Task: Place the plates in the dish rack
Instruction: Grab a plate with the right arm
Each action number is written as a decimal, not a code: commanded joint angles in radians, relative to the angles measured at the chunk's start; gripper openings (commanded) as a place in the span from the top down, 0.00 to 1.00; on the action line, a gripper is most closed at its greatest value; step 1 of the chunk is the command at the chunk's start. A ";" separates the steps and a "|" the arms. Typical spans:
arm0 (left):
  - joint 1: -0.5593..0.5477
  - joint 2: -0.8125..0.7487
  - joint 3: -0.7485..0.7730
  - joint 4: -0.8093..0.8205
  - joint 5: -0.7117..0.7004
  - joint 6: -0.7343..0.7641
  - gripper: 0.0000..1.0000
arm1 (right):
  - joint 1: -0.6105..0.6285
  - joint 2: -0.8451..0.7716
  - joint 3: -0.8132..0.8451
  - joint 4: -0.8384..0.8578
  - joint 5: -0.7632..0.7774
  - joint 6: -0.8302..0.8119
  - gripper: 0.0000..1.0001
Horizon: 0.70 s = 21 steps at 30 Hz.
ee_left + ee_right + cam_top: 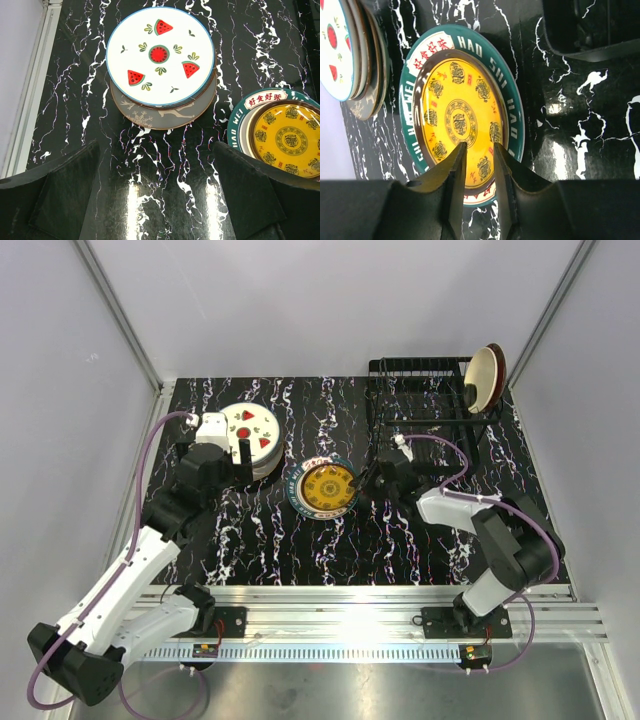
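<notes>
1. The right gripper (pixel 477 152) sits over the near edge of the yellow plate (pixel 460 120). Its jaws are drawn to a narrow slot with nothing pinched between them, and the glaze shows through the gap.
2. Seen from above, that plate lies at 9 o'clock from the right gripper. It rests flat on the teal-rimmed plate (pixel 512 105) mid-table (pixel 260 540).
3. The dish rack (pixel 420 390) stands at 2 o'clock from the pair, with one cream plate (pixel 485 375) upright at its right end.
4. The left gripper (pixel 157 200) gapes fully and holds nothing. The watermelon plate (pixel 160 55) tops a stack at 12 o'clock in its wrist view.
5. The right arm is nearer both plate and rack. A round plate has no long axis, so the pickup likely turns on catching the rim at its 3 o'clock edge.
</notes>
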 commanded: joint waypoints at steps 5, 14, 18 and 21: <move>-0.004 -0.020 0.022 0.030 0.026 -0.007 0.01 | 0.015 0.032 0.054 -0.032 0.062 0.033 0.66; -0.004 -0.021 0.023 0.028 0.033 -0.007 0.01 | 0.018 0.041 0.061 -0.074 0.091 0.030 0.66; -0.006 -0.023 0.023 0.028 0.034 -0.007 0.01 | 0.020 0.069 0.071 -0.061 0.067 0.022 0.66; -0.004 -0.023 0.025 0.028 0.034 -0.007 0.01 | 0.023 0.089 0.077 -0.057 0.065 0.022 0.68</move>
